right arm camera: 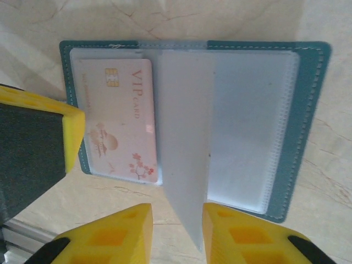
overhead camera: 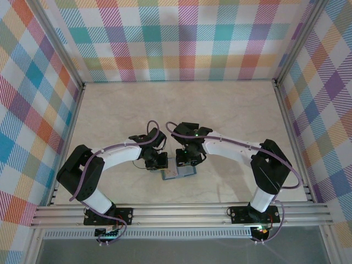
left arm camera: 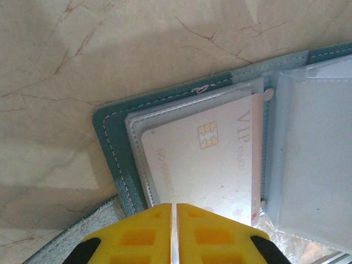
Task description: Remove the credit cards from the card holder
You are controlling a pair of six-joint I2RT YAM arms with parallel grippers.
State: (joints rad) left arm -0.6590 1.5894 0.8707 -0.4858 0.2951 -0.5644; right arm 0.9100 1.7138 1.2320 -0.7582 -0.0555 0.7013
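Note:
The teal card holder (overhead camera: 176,173) lies open on the marble table between both arms. A pale pink credit card (right arm camera: 118,118) marked VIP sits in the clear sleeve on its left half (left arm camera: 203,165). My left gripper (left arm camera: 174,212) is shut at the holder's left edge (left arm camera: 113,148), its tips over the card's end; whether it pinches anything is hidden. One of its fingers (right arm camera: 71,132) overlaps that edge. My right gripper (right arm camera: 177,214) is open at the holder's near edge (right arm camera: 311,110), with a loose clear sleeve page (right arm camera: 184,154) standing up between its fingers, against the right one.
An aluminium rail (overhead camera: 181,212) runs along the table's near edge, just behind the grippers. Plaid walls (overhead camera: 33,110) close in the left, right and far sides. Bare marble (overhead camera: 181,104) stretches beyond the holder.

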